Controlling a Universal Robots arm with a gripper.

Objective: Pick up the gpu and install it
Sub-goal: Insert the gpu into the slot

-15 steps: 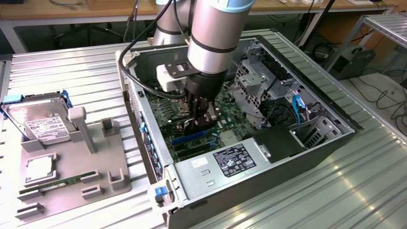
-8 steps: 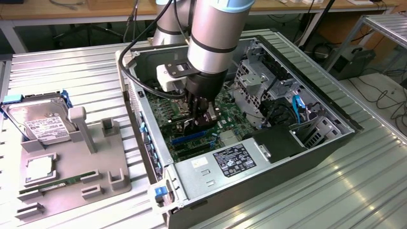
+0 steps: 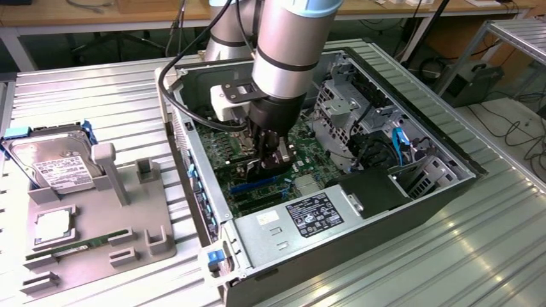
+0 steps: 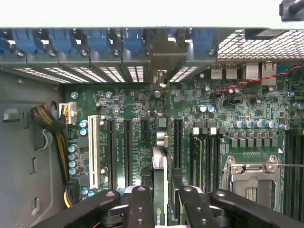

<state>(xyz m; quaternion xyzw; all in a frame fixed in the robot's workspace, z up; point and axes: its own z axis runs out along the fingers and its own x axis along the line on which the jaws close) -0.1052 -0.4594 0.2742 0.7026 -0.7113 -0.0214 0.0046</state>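
Pincer (image 4: 160,202) clamping gpu (image 4: 160,156) edge-on, above motherboard (image 4: 128,102)

The gpu (image 4: 160,156) appears edge-on between the gripper (image 4: 161,199) fingers, so its faces are hidden. In the exterior view the arm (image 3: 286,45) covers part of the motherboard (image 3: 224,150), and the hard drive (image 3: 51,163) label is too small to read.

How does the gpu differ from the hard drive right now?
The gpu stands on edge, clamped in the gripper inside the computer case over the motherboard; the hard drive rests on the grey tray outside the case. The gpu looks dark, while the hard drive is silver with a white label. Both are computer parts.
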